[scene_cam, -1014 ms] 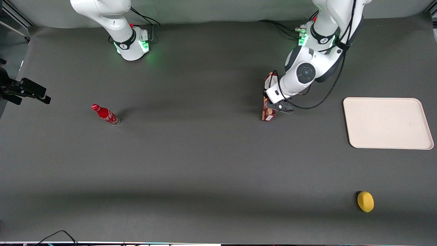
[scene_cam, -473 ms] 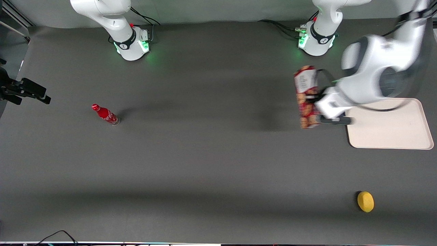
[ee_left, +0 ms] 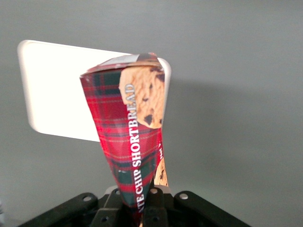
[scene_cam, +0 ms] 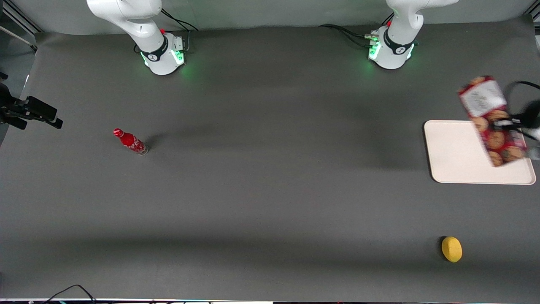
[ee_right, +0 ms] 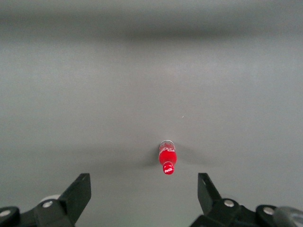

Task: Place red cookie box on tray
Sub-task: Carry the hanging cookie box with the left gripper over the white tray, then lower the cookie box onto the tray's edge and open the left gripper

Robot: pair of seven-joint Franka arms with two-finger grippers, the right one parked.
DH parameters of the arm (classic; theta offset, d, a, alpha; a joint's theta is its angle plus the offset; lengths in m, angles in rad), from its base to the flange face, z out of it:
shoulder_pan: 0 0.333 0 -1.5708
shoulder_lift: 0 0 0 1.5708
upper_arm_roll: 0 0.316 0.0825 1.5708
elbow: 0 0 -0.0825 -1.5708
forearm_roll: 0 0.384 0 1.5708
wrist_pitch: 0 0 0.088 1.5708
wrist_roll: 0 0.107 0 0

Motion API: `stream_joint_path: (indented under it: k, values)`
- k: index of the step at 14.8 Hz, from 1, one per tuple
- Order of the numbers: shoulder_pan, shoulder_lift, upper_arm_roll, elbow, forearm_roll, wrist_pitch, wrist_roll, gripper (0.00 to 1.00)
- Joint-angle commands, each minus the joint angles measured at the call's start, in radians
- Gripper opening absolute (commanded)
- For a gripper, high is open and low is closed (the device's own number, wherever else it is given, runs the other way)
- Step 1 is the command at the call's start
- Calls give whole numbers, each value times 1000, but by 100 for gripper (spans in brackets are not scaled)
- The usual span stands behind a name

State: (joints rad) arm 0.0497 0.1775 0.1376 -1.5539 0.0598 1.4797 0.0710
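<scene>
Front view: the gripper (scene_cam: 519, 125), at the working arm's end of the table, is clamped on the red cookie box (scene_cam: 491, 120), which hangs tilted in the air above the tray (scene_cam: 455, 156), its white label end farther from the camera. Left wrist view: the fingers (ee_left: 152, 208) pinch the box's (ee_left: 135, 142) narrow edge, and the tray (ee_left: 57, 94) lies below it.
</scene>
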Motion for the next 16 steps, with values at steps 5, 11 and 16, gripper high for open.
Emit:
stream_joint_path:
  k: [5,11,16]
  values:
    - [15,396,373,65,-15,285,486,0]
    - [85,548,416,-18,-182,583,739,0]
    - [95,548,421,-48,-247,611,770,100]
